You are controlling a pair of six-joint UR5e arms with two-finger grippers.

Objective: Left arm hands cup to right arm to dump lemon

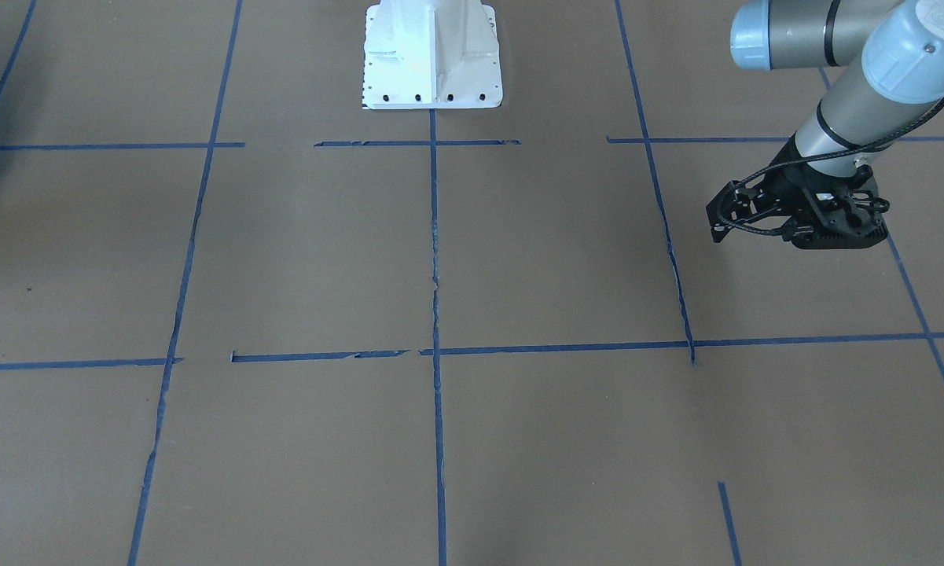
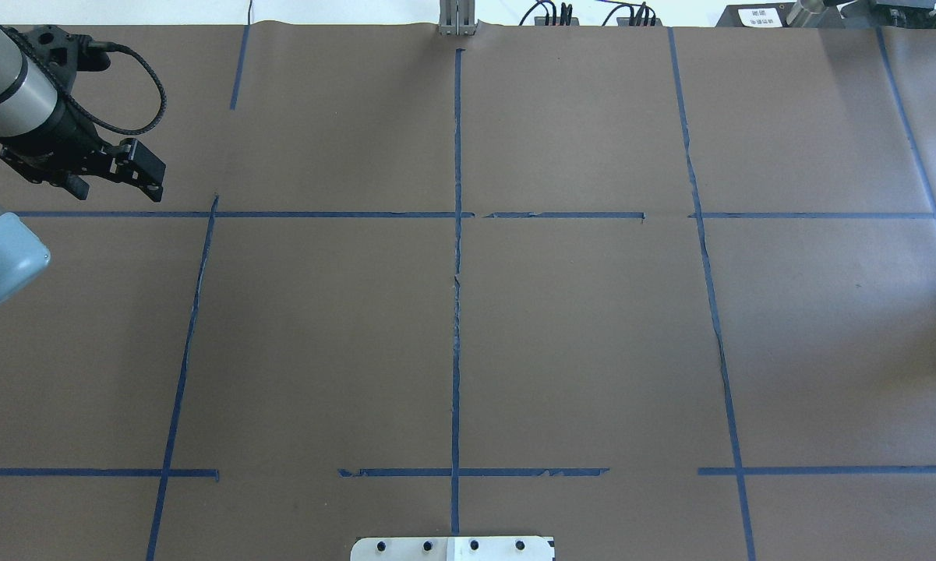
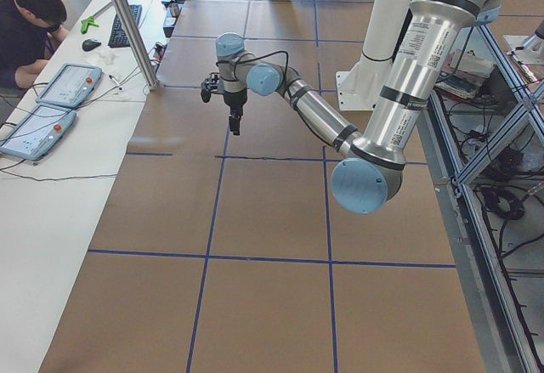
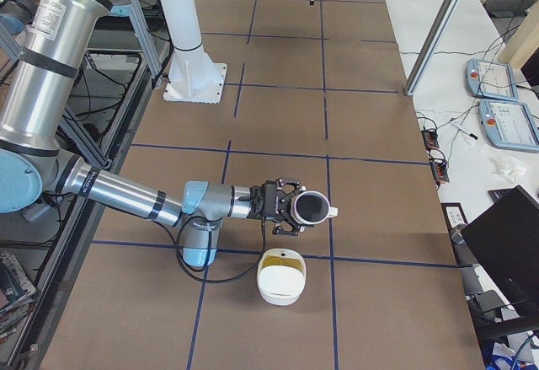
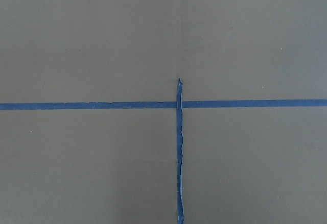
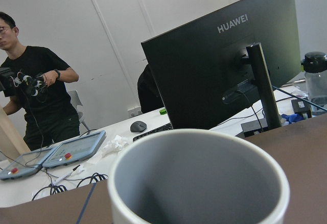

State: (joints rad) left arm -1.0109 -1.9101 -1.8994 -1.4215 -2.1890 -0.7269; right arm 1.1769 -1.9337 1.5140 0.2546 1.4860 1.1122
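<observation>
Altogether one cup (image 4: 312, 208), one bowl (image 4: 280, 292)

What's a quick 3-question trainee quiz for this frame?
1. True or false: the left gripper carries the cup.
2. The left wrist camera sees: A the cup, B the table crossed by blue tape, C a monitor.
3. What colour shows inside the white bowl near the cup?
Key: 1 false, the left gripper holds nothing, the cup is at the right gripper; 2 B; 3 yellow.
</observation>
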